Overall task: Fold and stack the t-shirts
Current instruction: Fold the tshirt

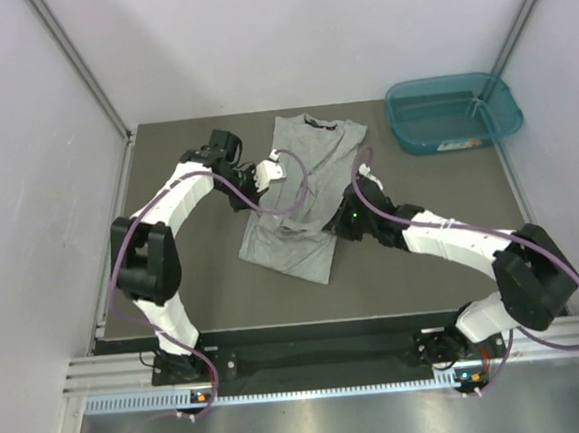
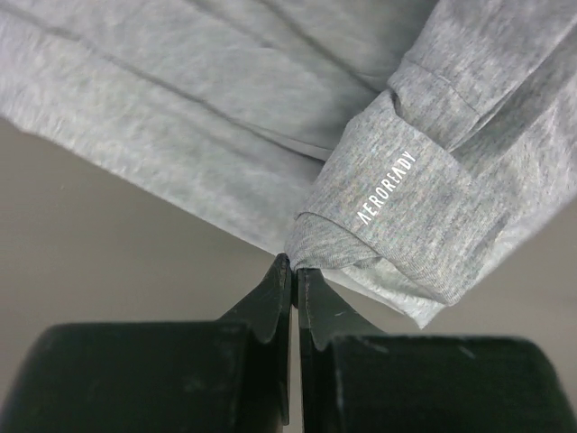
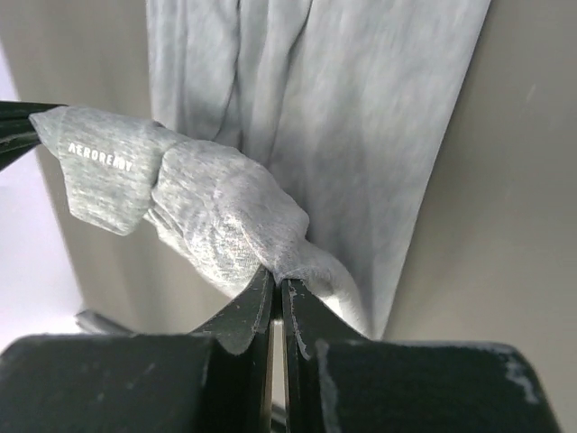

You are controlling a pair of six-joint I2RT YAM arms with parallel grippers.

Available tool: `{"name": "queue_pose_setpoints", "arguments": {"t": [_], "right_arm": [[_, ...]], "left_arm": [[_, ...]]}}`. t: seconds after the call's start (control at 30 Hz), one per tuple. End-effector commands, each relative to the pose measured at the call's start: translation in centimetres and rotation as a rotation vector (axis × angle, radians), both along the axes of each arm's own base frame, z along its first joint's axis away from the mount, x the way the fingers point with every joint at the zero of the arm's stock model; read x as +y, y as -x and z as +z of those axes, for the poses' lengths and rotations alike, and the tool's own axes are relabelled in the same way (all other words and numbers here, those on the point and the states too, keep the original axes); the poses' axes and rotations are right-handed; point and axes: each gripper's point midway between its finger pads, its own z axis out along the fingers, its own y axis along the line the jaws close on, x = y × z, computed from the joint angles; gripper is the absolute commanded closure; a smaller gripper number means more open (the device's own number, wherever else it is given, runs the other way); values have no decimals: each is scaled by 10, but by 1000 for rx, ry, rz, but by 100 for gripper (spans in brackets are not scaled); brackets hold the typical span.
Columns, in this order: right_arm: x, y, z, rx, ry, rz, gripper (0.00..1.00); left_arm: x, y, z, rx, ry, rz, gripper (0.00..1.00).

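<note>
Left gripper (image 2: 294, 271): clenched on the bottom hem of the shirt (image 2: 397, 194), with the printed corner just beyond its tips.
Right gripper (image 3: 278, 281): clenched on a bunched ridge of the same shirt. The printed corner and the other gripper's tips lie near, off to its left.
T-shirt (image 1: 309, 150): one grey shirt lies on the tabletop (image 1: 215, 293), between and ahead of your two grippers. The collar is at the far end and the cloth is rumpled between the pinches.
Step in hand: by my reading, you are carrying the bottom hem up over the body for a crosswise fold.
How to do it well: move both grippers together at one height and pace, so the cloth between them is taut and the fold line runs straight. Lift only enough to clear the layer beneath, since a high lift would likely drag the whole shirt. Lay the edge flat before you let go.
Watch for: the bunch at the right gripper. Spread it as you lay it down, or it may set a lump into the fold.
Tub (image 1: 452, 113): well beyond the right gripper; leave it alone.
Stack: no second shirt is in view, so I cannot tell where the pile goes.
</note>
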Motion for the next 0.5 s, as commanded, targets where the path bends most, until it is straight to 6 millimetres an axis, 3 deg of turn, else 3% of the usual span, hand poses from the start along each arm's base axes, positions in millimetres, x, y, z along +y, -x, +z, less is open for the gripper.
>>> {"name": "queue_pose_setpoints", "arguments": {"t": [0.0,0.1,0.47], "right_arm": [[-4,-30,5,-47,46,73,100],[-9,-46,-2,-32,63,77,100],[-21,-80,-26,1,91,65,100]], "left_arm": [[-8,-41,17,-56,28,135,100],[-9,-60,10,-47,16,188,100],[-14,-81,-27,0,2,251,100]]}}
